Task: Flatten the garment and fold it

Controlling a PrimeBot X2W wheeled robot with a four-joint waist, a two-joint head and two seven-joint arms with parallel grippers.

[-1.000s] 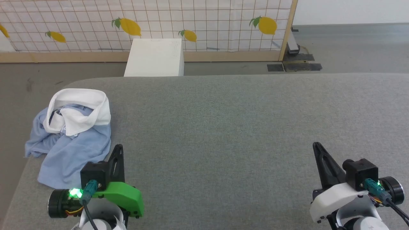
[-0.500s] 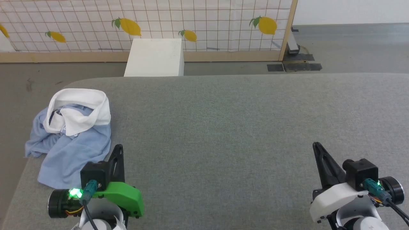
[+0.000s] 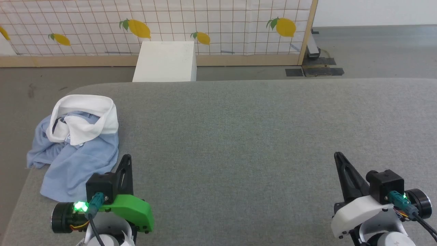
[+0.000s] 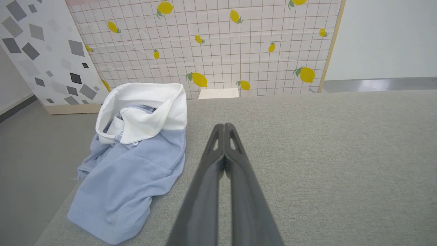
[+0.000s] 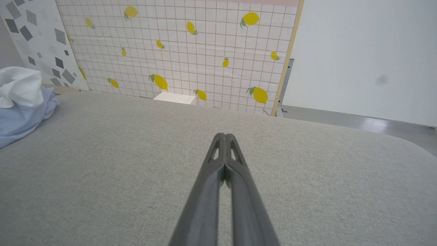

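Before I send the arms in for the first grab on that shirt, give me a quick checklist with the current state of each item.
1. Left gripper free: ok, shut on nothing, just right of the crumpled light blue soft shirt with a white collar and apart from it.
2. Right gripper free: ok, shut on nothing, over bare surface far from the shirt.
3. Jaws ready to grasp: not ok, both pairs are closed.
4. Shirt flattened: not ok, it lies in a heap with the collar on top.
5. Shirt fully on the grey fabric-covered table: not ok, its left part reaches past the table's left edge.
6. Room to spread: ok, bare table to the shirt's right.
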